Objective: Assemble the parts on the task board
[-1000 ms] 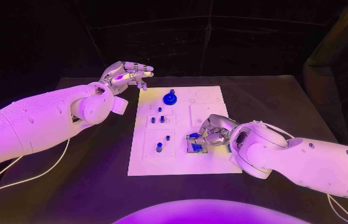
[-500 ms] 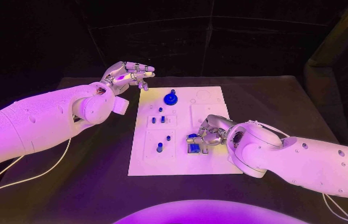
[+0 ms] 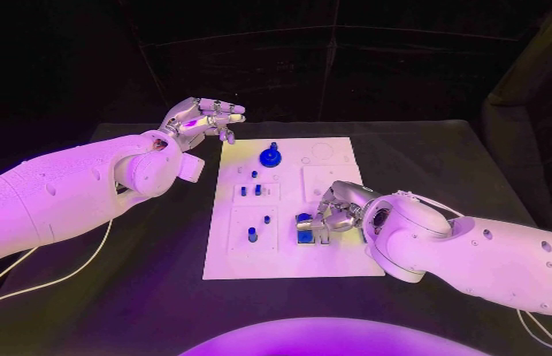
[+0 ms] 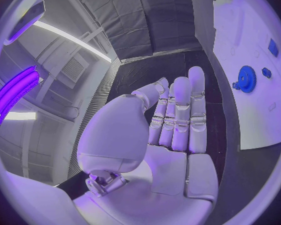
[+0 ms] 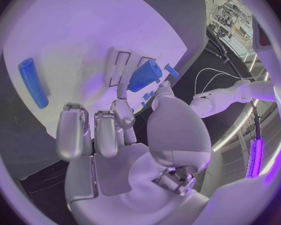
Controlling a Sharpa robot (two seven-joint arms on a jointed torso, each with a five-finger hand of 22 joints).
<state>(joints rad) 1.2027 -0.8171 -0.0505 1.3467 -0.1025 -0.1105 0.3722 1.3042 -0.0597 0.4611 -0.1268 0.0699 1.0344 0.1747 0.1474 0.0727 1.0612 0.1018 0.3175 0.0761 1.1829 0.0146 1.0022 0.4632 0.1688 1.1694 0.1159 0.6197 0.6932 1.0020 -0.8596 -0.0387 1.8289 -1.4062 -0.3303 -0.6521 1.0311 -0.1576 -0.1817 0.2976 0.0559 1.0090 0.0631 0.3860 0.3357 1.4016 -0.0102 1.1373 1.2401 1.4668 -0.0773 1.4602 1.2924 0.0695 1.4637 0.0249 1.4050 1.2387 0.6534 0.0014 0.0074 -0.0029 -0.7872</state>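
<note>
Several small blue parts (image 3: 254, 191) are seen standing in recesses of the white task board (image 3: 333, 267), with a blue gear (image 3: 270, 157) near its far end. A blue cylinder (image 5: 145, 75) is pinched by the right hand (image 3: 328, 216) over the board's right side. The left hand (image 3: 198, 121) is held above the table beside the board's far left corner, fingers apart, holding nothing.

My left hand (image 3: 203, 121) hangs up off the table, palm open, fingers loosely apart, holding nothing. My right hand (image 3: 333, 212) is down low, arm bent in from the side, thumb and a finger pinching a small blue part (image 5: 145, 75).
</note>
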